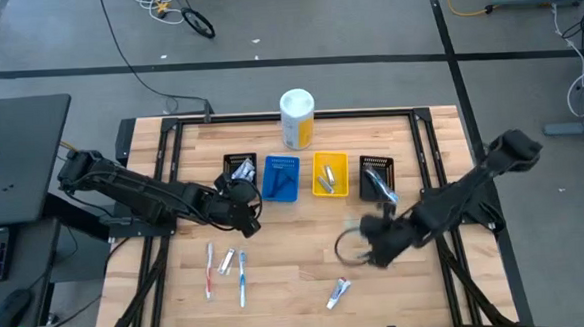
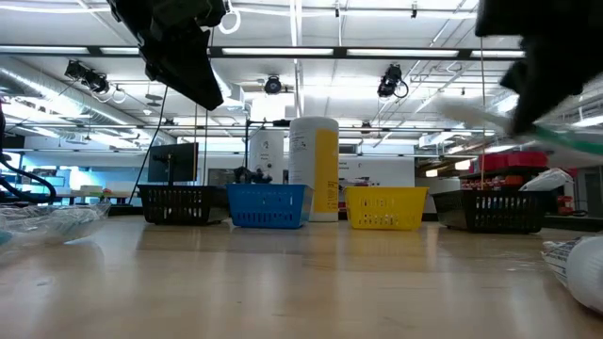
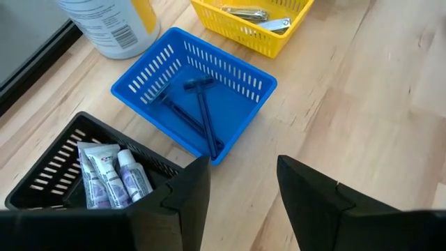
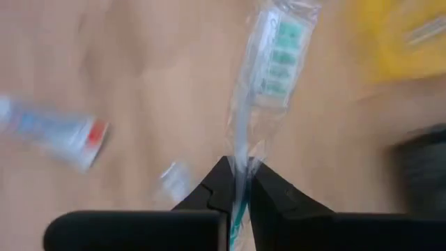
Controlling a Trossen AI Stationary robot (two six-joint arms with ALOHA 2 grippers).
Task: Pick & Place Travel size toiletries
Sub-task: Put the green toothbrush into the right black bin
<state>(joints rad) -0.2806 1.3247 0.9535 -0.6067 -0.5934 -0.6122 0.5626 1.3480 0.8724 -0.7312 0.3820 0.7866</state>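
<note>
My right gripper (image 4: 237, 187) is shut on a teal toothbrush in a clear wrapper (image 4: 273, 59), near the table's middle right (image 1: 374, 241). My left gripper (image 3: 244, 188) is open and empty, hovering beside the left black bin (image 1: 239, 170), which holds white tubes (image 3: 111, 174). Two dark blue razors (image 3: 198, 104) lie in the blue bin (image 1: 281, 178). A red toothbrush (image 1: 210, 269), a nail clipper (image 1: 227, 260) and a blue toothbrush (image 1: 243, 277) lie flat on the table's near left. A tube (image 1: 338, 293) lies near the middle. My right gripper pinches the wrapped toothbrush between its two fingers near the brush's middle. The brush runs forward along the fingers, its head end (image 4: 279, 42) sticking out ahead. In the low view it shows as a blur (image 2: 565, 137) above the tabletop, lifted clear.
A white-and-yellow canister (image 1: 298, 118) stands behind the bin row. The yellow bin (image 1: 331, 173) holds silvery items, and the right black bin (image 1: 377, 175) stands beside it. A red-capped tube (image 4: 63, 132) lies on the wood under my right gripper. Bare wood shows along the near edge.
</note>
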